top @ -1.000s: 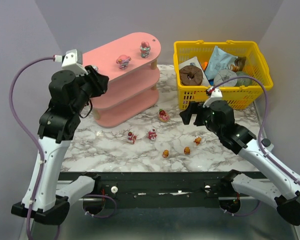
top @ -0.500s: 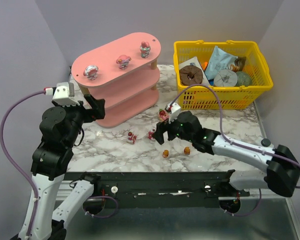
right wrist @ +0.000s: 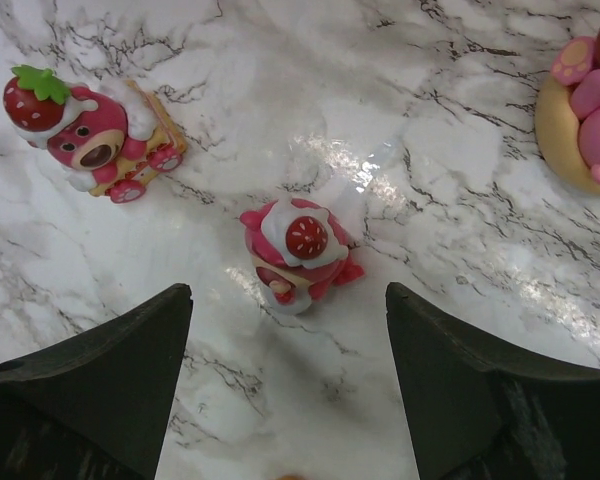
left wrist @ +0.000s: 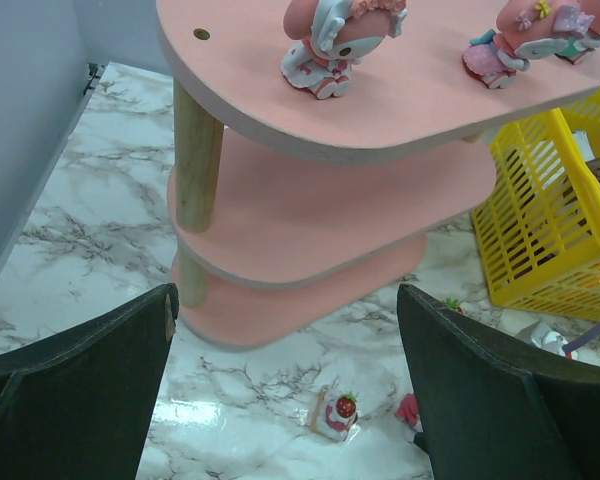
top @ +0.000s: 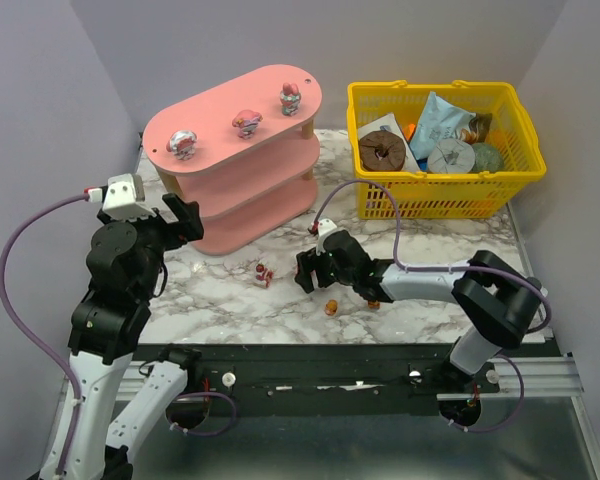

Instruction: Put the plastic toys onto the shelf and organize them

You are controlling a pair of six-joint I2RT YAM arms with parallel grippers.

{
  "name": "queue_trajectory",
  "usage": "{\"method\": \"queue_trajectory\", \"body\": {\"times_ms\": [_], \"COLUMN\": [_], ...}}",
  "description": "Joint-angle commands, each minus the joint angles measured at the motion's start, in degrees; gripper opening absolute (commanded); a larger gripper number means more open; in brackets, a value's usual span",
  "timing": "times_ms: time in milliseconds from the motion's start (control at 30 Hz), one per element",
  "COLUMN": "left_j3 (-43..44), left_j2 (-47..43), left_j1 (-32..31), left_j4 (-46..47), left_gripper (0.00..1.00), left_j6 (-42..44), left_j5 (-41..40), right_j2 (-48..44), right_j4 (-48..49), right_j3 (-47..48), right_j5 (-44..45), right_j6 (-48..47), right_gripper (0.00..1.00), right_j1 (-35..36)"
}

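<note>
The pink shelf [top: 242,160] holds three plastic toys on its top board: one at the left end [top: 183,143], one mid-board [top: 247,121], one at the far end [top: 290,97]. My left gripper [top: 183,214] hangs open and empty just in front of the shelf's left end [left wrist: 310,230]. On the marble, my right gripper [top: 310,266] is low and open over a pink strawberry-topped toy [right wrist: 298,250], which sits just beyond its fingertips [right wrist: 170,310], untouched. A pink bear toy [right wrist: 90,135] lies to its left, also seen from above [top: 263,273]. Two orange toys [top: 331,306] lie near the front edge.
A yellow mesh basket [top: 435,200] with packets and a brown ring stands at the back right. Another pink toy on a tan ring [right wrist: 585,110] lies right of my right gripper. Grey walls close in the left and back sides.
My left gripper opened, left a toy on the shelf's left end and drew back and down. My right arm swung left and down over the pink toy, its jaws narrowing a little.
</note>
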Motion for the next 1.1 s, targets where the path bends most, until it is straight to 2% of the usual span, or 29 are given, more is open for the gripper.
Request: {"method": "queue_trajectory", "body": {"times_ms": [0, 100, 300, 400, 533, 633, 767, 1067], "left_j3": [-0.8, -1.0, -1.0, -1.2, -1.2, -1.3, -1.4, -1.7], "left_j2": [1.1, 1.2, 1.3, 1.2, 1.3, 1.4, 1.4, 1.4], "left_j1": [0.2, 0.2, 0.2, 0.2, 0.2, 0.2, 0.2, 0.2], "left_j4": [1.9, 2.4, 2.6, 2.6, 2.6, 2.6, 2.6, 2.8], "left_gripper": [0.99, 0.99, 0.99, 0.99, 0.99, 0.99, 0.99, 0.99], "left_j6": [1.3, 1.6, 1.7, 1.8, 1.6, 1.6, 1.5, 1.1], "left_j5": [-1.7, -2.2, -2.6, -2.9, -3.0, -3.0, -3.0, -3.5], "right_j2": [3.5, 5.8, 9.9, 10.0, 9.4, 8.5, 6.3, -2.8], "right_j4": [5.7, 6.1, 2.9, 2.2, 0.9, 0.1, -1.3, -5.4], "right_j3": [2.2, 3.4, 7.3, 7.6, 8.0, 8.3, 8.6, 13.5], "right_j5": [1.3, 2.3, 4.5, 4.9, 5.4, 5.0, 4.1, 1.5], "right_j6": [0.0, -0.2, 1.0, 1.2, 1.6, 1.9, 1.9, -2.8], "right_gripper": [0.84, 0.81, 0.65, 0.54, 0.32, 0.21, 0.15, 0.15], "right_j1": [0.4, 0.4, 0.4, 0.3, 0.3, 0.4, 0.4, 0.3]}}
